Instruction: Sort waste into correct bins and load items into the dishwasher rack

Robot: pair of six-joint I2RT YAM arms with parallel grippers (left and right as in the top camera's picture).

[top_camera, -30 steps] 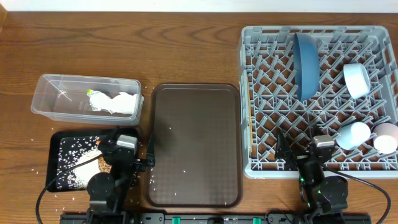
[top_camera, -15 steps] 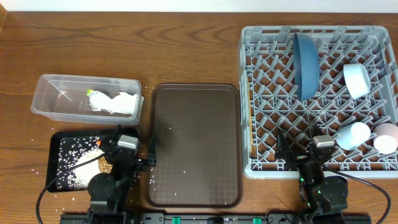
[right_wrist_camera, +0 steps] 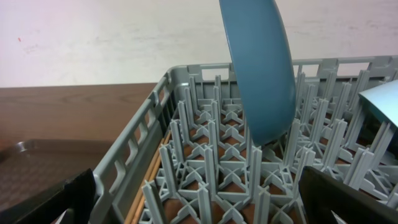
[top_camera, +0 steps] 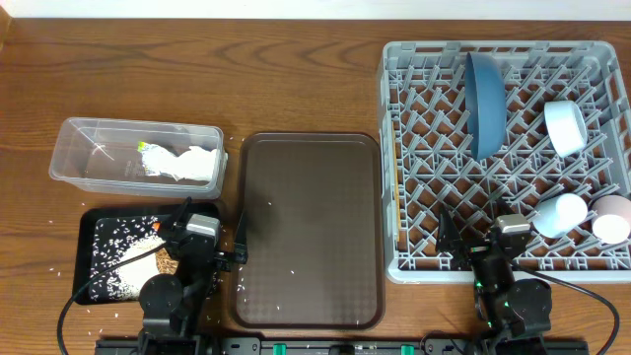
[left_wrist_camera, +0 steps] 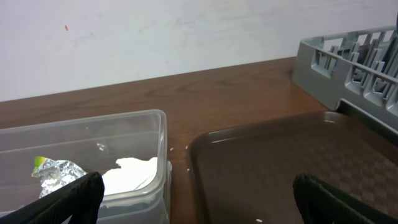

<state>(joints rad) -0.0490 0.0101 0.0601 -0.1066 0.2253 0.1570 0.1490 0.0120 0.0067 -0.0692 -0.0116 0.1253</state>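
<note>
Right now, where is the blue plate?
Overhead, the blue plate stands on edge in the far half of the grey rack, on the right, left of the white bowl.

You have the serving tray point(top_camera: 308, 237) mid-table; left of it the tub point(top_camera: 74, 163), holding the napkin point(top_camera: 197, 163), sits behind the shallow tray point(top_camera: 86, 247) of rice point(top_camera: 120, 242); right of it the rack point(top_camera: 493, 49) holds plate point(top_camera: 485, 104), bowl point(top_camera: 565, 126) and cups point(top_camera: 562, 213).

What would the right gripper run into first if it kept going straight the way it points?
Most likely the blue plate in the grey dishwasher rack, just ahead of the open right gripper. The blue plate stands on edge. Depth is hard to judge, though.
</note>
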